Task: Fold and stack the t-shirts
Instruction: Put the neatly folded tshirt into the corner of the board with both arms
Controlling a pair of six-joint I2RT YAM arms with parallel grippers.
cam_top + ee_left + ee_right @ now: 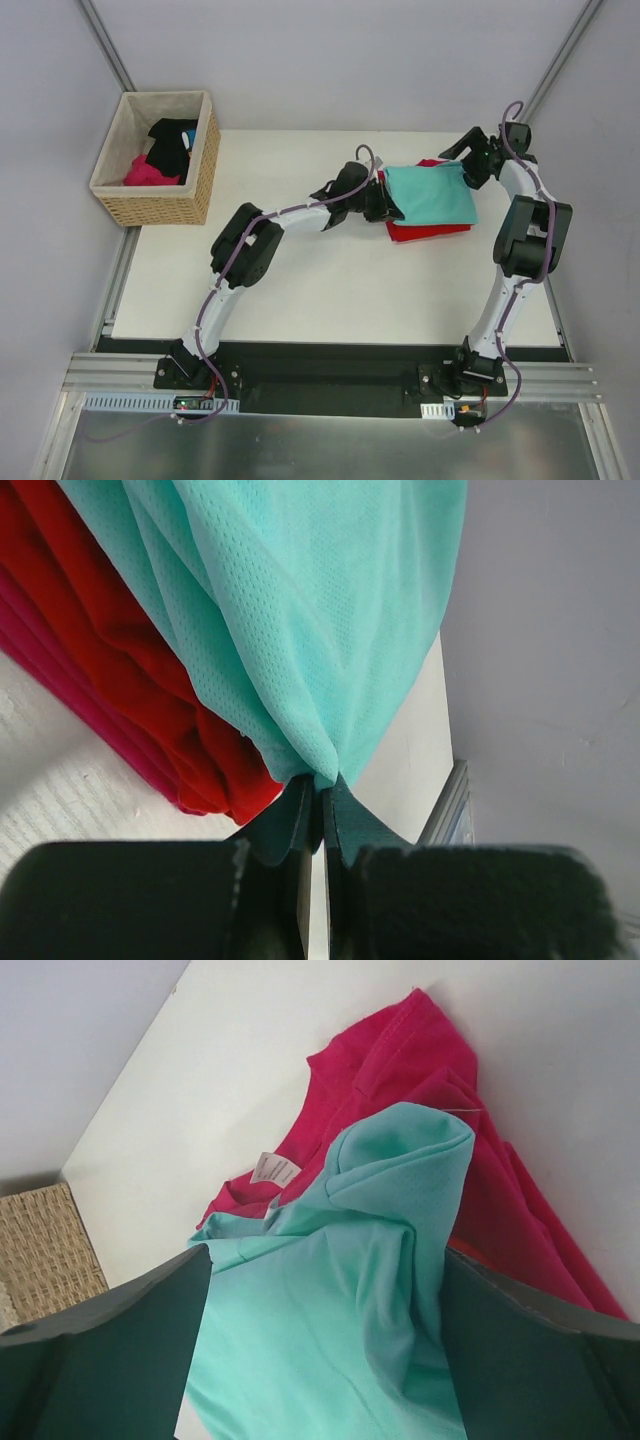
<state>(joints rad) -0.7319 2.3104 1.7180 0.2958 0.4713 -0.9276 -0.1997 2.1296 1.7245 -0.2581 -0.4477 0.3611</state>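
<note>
The left arm [245, 250] stretches from its base towards the teal t-shirt [432, 192], elbow lifted, forearm slanting up to the shirt's left edge. The left tool [385, 205] is pinched tight on a fold of that edge. The right arm [528, 235] rises on the shirt's right, its wrist bent back towards it. The right tool [463, 160] hangs at the shirt's far right corner, jaws spread wide.

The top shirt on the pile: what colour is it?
The top shirt is teal mint-green, best seen in the top external view.
</note>
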